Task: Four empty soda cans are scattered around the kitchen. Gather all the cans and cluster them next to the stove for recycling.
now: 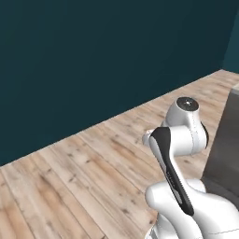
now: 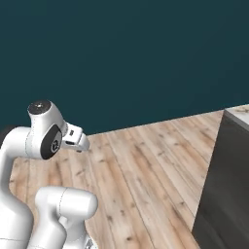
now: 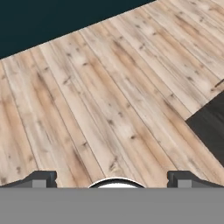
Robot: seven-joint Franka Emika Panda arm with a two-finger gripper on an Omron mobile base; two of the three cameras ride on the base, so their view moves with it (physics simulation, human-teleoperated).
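My arm sits folded over a bare stretch of pale wood-plank floor, facing a flat dark teal wall. From the camera behind my left shoulder I see the white links doubled back on themselves, a round grey-capped joint at the top, and the floorboards running diagonally to the foot of the wall. At the right edge of that view stands the side of a dark grey cabinet, its lighter top just catching the corner.

From the camera behind my right shoulder the same cabinet rises at the lower right with a pale counter edge above it, well apart from the arm, which bends up at the lower left.

Looking along the hand, I have the gripper released: its two dark fingertips stand far apart at the bottom of the view with planks and the top of a white, dark-rimmed round shape between them. A dark corner of the cabinet base cuts in at the right, and the teal wall fills the top left.

From where I sit, I cannot tell where the soda cans or the stove are; what I have before me is floor, wall and cabinet.
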